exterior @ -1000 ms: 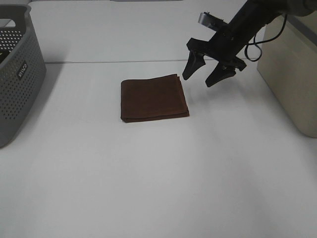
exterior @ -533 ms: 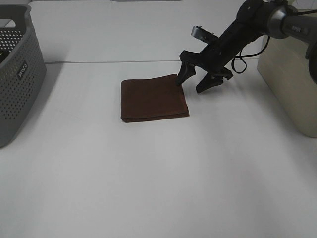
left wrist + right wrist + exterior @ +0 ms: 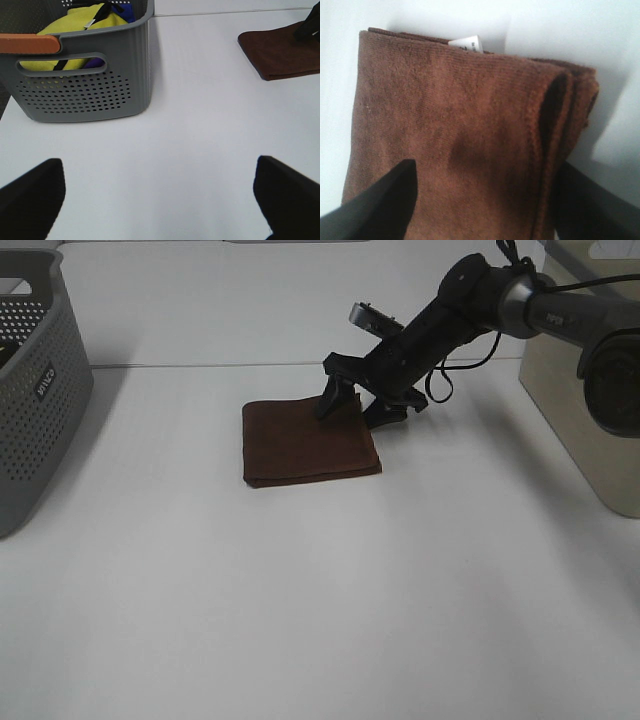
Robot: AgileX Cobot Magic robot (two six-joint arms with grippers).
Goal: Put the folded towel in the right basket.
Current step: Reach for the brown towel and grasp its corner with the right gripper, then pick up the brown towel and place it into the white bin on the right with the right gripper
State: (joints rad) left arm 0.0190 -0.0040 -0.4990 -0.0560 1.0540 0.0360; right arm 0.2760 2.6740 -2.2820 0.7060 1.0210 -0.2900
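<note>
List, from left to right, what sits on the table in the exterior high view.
grey basket → folded towel → beige basket

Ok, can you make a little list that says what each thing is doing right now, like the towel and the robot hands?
towel: brown, folded, flat on the table, not yet in a basket
right gripper: open, low at the towel's far right corner, one finger over it, one beside it
left gripper: open, above bare table, holding nothing
right basket: beige, at the right edge
left basket: grey, with yellow things inside
</note>
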